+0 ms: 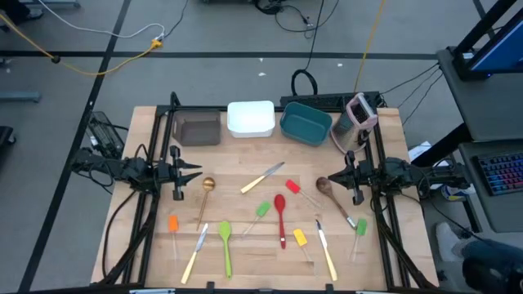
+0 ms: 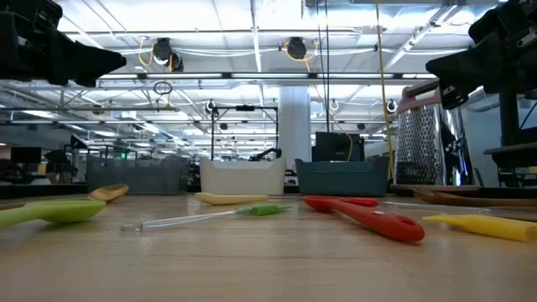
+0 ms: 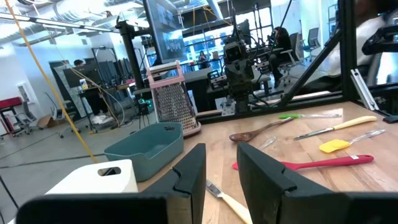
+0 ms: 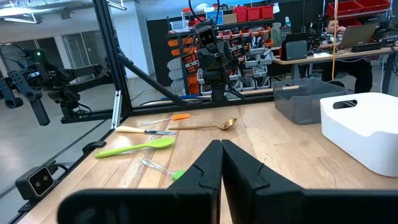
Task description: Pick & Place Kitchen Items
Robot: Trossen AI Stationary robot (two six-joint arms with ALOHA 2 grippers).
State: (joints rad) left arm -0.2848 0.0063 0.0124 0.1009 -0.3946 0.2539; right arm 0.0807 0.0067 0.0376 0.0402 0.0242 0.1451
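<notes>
The worktop [image 1: 245, 253] carries the kitchen items [image 1: 270, 216] scattered across its front half, all lying apart from both arms' fingers. The left gripper [image 1: 196, 171] hovers by the left edge, fingers parted and empty. The right gripper [image 1: 333, 175] hovers by the right edge near the wooden spoon [image 1: 325, 187], fingers closed on nothing.

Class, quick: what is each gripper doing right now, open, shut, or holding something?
Left gripper: open, holding nothing.
Right gripper: shut, holding nothing.
</notes>
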